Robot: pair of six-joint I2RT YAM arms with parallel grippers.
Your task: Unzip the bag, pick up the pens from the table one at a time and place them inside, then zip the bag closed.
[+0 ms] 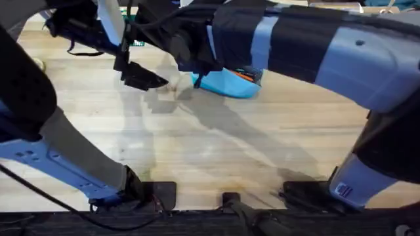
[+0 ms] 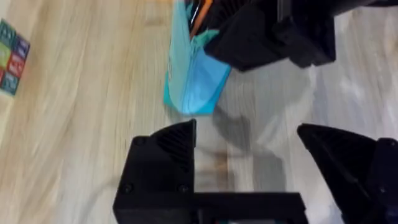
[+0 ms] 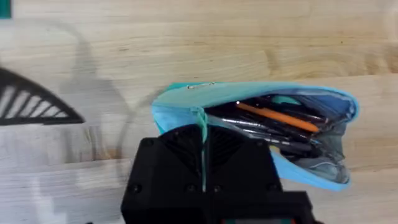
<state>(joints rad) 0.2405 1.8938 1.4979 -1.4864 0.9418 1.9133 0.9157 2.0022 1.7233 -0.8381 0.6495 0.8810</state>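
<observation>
1. We are seeing the light blue bag [image 3: 311, 171] lying on the table [image 3: 186, 43] with its zipper gaping open.
2. We are seeing the orange pen [image 3: 277, 117] and the black pen [image 3: 261, 127] lying inside, against the dark lining.

the pens [image 3: 277, 118] lie inside the bag [image 3: 249, 99] on the table [image 3: 186, 43].

Count: one bag [image 3: 186, 109], light blue, zipper open. Inside it were one orange pen [image 3: 273, 116] and at least one dark pen [image 3: 261, 127]; couldn't separate the dark ones for an exact number. One table [image 1: 216, 157]. Two grippers: left gripper [image 1: 157, 80] and right gripper [image 1: 197, 65]. One block with coloured squares [image 2: 11, 57] at the far left.
</observation>
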